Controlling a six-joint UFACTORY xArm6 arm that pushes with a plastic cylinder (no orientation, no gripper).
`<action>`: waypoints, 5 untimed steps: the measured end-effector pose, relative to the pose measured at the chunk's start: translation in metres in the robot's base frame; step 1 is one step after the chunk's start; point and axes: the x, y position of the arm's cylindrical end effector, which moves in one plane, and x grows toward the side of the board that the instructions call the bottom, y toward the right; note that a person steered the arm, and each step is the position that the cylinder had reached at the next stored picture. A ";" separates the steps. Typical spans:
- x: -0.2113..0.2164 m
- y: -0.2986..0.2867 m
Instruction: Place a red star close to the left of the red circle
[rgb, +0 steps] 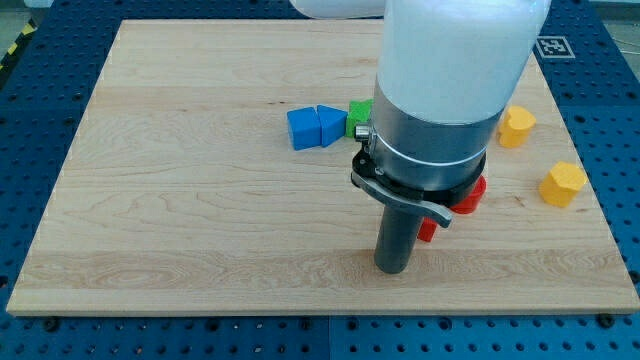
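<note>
My tip (392, 270) rests on the board near the view's bottom centre. A small red piece (427, 231) shows just to the right of the rod, touching or nearly touching it; its shape is mostly hidden. A second red block (471, 196) shows further right and up, partly hidden behind the arm's body; its shape cannot be made out. I cannot tell which of the two is the star and which the circle.
A blue cube (303, 128) and a blue triangle (331, 125) sit together left of the arm, with a green block (359, 114) partly hidden behind it. Two yellow blocks (516, 126) (563, 184) lie at the view's right. The wooden board (180, 200) has blue pegboard around it.
</note>
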 end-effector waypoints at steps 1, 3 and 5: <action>-0.008 0.000; -0.016 0.013; -0.031 0.020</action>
